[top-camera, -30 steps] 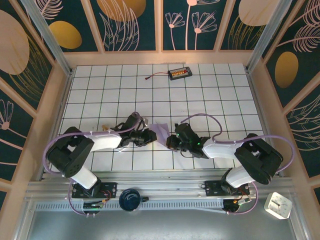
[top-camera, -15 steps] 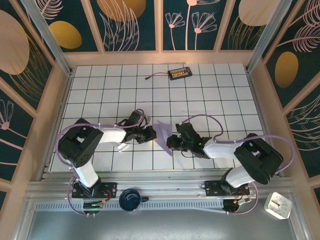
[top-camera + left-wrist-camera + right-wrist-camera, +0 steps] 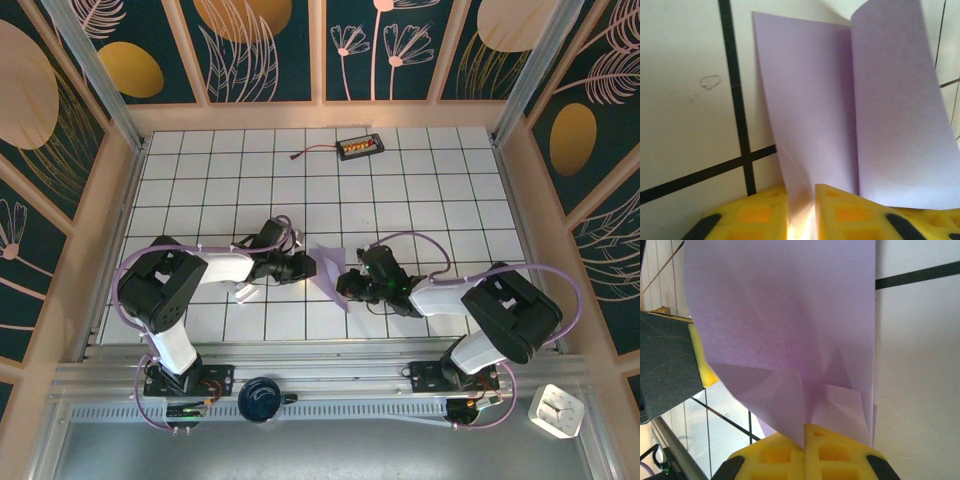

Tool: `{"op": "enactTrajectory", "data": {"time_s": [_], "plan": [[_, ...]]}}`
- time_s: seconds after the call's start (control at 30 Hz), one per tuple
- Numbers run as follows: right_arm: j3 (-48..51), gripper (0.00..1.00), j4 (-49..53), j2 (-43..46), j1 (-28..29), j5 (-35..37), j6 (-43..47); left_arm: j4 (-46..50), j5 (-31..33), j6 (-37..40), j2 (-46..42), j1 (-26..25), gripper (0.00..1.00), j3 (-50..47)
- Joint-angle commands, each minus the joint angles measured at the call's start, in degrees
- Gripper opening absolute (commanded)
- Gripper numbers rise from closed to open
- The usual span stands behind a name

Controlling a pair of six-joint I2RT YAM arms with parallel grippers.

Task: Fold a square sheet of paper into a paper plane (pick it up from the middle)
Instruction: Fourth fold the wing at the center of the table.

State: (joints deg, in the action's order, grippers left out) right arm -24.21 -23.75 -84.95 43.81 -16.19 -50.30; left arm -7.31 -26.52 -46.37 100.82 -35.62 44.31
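The square sheet of paper point(image 3: 328, 268) is pale lavender, partly folded, and stands up off the tiles between my two grippers. My left gripper point(image 3: 308, 266) is at its left edge. In the left wrist view the yellow pads point(image 3: 755, 210) stand slightly apart, with a lit gap, and a fold of the paper point(image 3: 810, 100) runs down into that gap at the left gripper point(image 3: 801, 195). My right gripper point(image 3: 347, 287) is at the paper's lower right. In the right wrist view the right gripper point(image 3: 806, 429) has its pads pressed together on creased flaps of the paper point(image 3: 785, 315).
A black box with orange connectors point(image 3: 360, 148) and its cable lie at the back of the tiled table point(image 3: 450, 200). A small pale block point(image 3: 247, 292) lies under the left arm. The left gripper's dark body point(image 3: 667, 360) is close on the left in the right wrist view.
The left arm drew its elbow in and its gripper shifted slightly beside the paper. The paper turned from lying slanted to standing, with a corner reaching toward the near edge. The right gripper shifted slightly.
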Motion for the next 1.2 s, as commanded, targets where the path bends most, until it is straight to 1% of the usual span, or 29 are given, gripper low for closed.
{"op": "enactTrajectory", "data": {"time_s": [0.0, 0.13, 0.17, 0.23, 0.33, 0.37, 0.43, 0.57, 0.7, 0.77, 0.9, 1.0, 1.17], "plan": [[0.0, 0.04, -1.48, -0.4, -0.28, -0.83, -0.37, 0.22, 2.83, 0.72, 0.27, 0.07, 0.29, -0.13], [-0.86, 0.04, 2.05, 0.37, -0.26, 1.18, 1.94, 1.16, 4.46, 0.27, -2.28, 0.06, 0.39, -1.02], [-1.17, 0.04, 3.05, 0.56, -0.32, 1.76, 2.67, 1.82, 5.06, 0.5, -4.19, 0.08, 0.41, -1.28], [-1.77, 0.04, 4.89, 0.83, -0.2, 2.92, 3.84, 4.06, 7.94, 1.13, -6.69, 0.09, 0.45, -1.59], [-2.4, 0.05, 5.89, 0.79, 0.04, 3.83, 4.81, 7.41, 12.9, 2.05, -10.63, 0.07, 0.48, -1.35], [-2.57, 0.05, 6.01, 0.68, 0.21, 4.0, 4.94, 7.72, 13.53, 2.04, -11.74, 0.05, 0.49, -1.42], [-2.94, 0.05, 6.59, 0.66, 0.65, 5.02, 5.34, 7.54, 12.95, 1.14, -13.91, 0.1, 0.51, -1.19], [-3.2, 0.05, 6.03, 0.51, 1.19, 5.23, 5.23, 3.72, 6.34, -3.31, -14.04, -0.28, 0.52, -0.71], [-2.78, 0.04, 3.86, 0.14, 1.11, 3.79, 3.83, 4.54, 4.86, -3.27, -10.65, -0.7, 0.48, 2.28], [-2.48, 0.04, 3.22, -0.04, 1.05, 3.08, 3.14, 3.47, 3.68, -3.15, -9.3, -0.86, 0.42, 3.0], [-1.62, 0.04, 1.42, -0.98, 0.03, 0.71, 1.56, -0.28, -0.94, -3.85, -5.57, -1.84, 0.29, 4.52], [-1.21, 0.04, 0.4, -1.57, -0.28, -0.31, 0.96, -2.54, -3.53, -4.49, -3.09, -2.92, 0.23, 5.61], [-0.93, 0.05, -0.24, -2.45, -0.92, -1.22, 0.46, -6.05, -5.42, -6.62, -0.25, -3.13, 0.18, 5.82]]}}
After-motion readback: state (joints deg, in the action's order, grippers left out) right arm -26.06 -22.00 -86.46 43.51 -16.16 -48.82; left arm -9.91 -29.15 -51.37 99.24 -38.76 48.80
